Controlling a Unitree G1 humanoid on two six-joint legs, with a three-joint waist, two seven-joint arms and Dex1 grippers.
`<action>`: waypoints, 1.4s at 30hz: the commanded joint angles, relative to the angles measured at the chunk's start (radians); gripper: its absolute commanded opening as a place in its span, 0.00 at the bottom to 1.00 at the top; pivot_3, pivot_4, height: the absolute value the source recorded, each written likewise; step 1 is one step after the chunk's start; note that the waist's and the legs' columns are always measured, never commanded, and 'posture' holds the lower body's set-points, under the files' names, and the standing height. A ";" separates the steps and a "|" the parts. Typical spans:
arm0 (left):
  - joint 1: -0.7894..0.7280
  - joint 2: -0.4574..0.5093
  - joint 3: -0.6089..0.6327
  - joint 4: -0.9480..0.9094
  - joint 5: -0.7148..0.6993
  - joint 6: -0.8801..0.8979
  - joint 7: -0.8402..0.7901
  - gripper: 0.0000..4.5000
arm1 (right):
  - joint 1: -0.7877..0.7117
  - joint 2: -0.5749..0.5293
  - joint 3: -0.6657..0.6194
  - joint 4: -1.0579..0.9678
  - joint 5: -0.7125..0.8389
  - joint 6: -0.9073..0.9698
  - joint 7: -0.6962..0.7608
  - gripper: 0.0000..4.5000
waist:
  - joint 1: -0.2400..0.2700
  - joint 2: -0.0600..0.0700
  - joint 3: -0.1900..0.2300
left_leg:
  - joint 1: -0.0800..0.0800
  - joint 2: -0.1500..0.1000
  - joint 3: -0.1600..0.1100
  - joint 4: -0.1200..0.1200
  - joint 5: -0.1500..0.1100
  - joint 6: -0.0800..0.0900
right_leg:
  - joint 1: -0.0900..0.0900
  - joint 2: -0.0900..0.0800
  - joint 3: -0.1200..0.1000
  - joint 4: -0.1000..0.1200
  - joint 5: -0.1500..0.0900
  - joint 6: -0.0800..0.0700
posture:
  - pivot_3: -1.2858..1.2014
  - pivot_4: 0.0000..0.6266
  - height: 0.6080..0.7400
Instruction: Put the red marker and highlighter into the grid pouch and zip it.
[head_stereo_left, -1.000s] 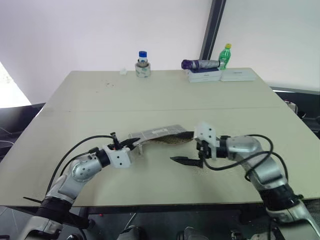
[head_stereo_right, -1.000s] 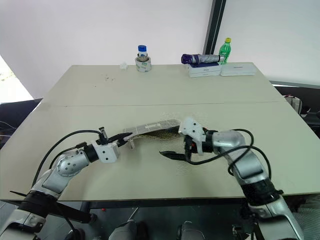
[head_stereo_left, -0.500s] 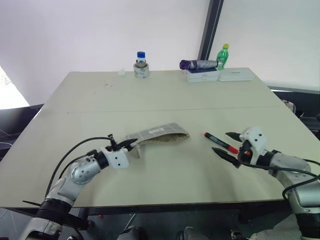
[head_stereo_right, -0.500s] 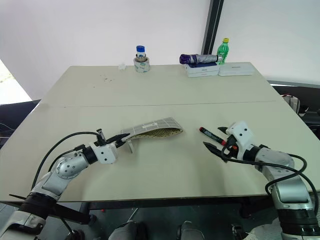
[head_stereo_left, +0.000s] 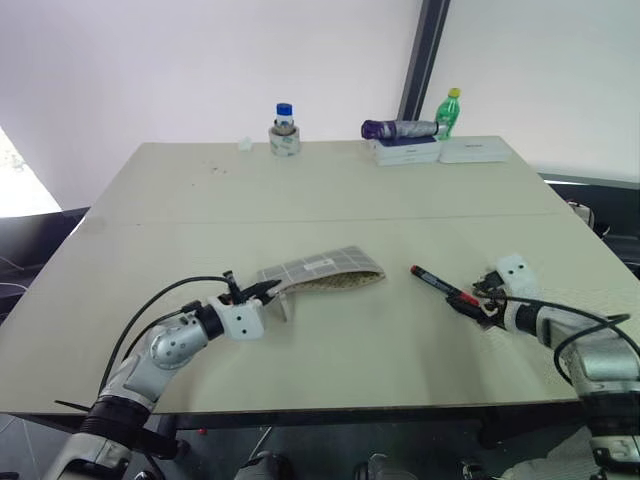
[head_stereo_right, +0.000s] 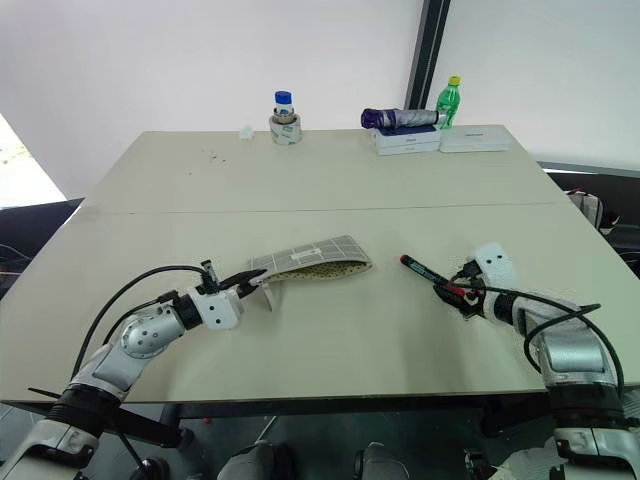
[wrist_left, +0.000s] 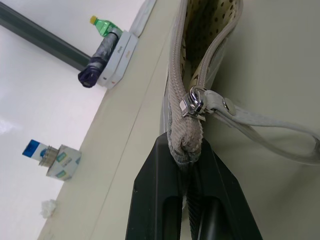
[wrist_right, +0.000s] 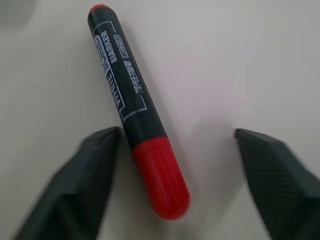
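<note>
The grid pouch (head_stereo_left: 325, 270) lies on the table's near half, its mouth gaping toward the right and showing a dotted lining (wrist_left: 207, 45). My left gripper (head_stereo_left: 262, 292) is shut on the pouch's left end, just behind the zipper pull (wrist_left: 192, 102). The red marker (head_stereo_left: 435, 285), black-bodied with a red cap, lies flat to the right of the pouch. My right gripper (head_stereo_right: 455, 293) is down at its cap end, open, with one finger on each side of the marker (wrist_right: 132, 105); the left finger (wrist_right: 95, 165) is nearly against it. The highlighter is hidden from view.
Along the table's far edge stand a blue-capped jar (head_stereo_left: 285, 128), a purple folded umbrella (head_stereo_left: 400, 129) on white boxes, and a green bottle (head_stereo_left: 453, 110). The table's right edge (head_stereo_left: 600, 262) runs close to my right arm.
My right gripper left the pouch's mouth, swung right and down to the marker, and its fingers have narrowed around the cap end. The left gripper has kept its hold.
</note>
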 joint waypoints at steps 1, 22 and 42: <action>0.007 0.010 0.028 -0.038 -0.005 -0.005 0.024 0.00 | -0.013 -0.002 -0.020 -0.021 0.044 0.042 0.025 0.38 | 0.000 0.000 0.000 | 0.000 0.000 0.000 0.000 0.000 0.000 | 0.000 0.000 0.000 0.000 0.000 0.000 | 0.52 0.24 1.00; -0.055 -0.001 0.009 -0.041 -0.021 -0.032 0.014 0.00 | -0.106 -0.082 0.220 -0.409 0.167 0.132 0.195 0.08 | 0.000 -0.001 0.000 | -0.001 -0.001 -0.001 0.001 -0.001 0.002 | 0.000 -0.002 -0.001 -0.001 0.000 0.000 | 0.52 0.24 1.00; -0.049 -0.010 -0.013 -0.137 -0.046 -0.029 -0.046 0.00 | -0.364 0.084 0.551 -0.089 -0.290 -0.547 0.237 0.08 | 0.001 -0.001 0.000 | -0.001 0.000 0.001 0.001 0.002 -0.004 | -0.001 0.000 -0.001 -0.001 0.000 0.000 | 0.52 0.24 1.00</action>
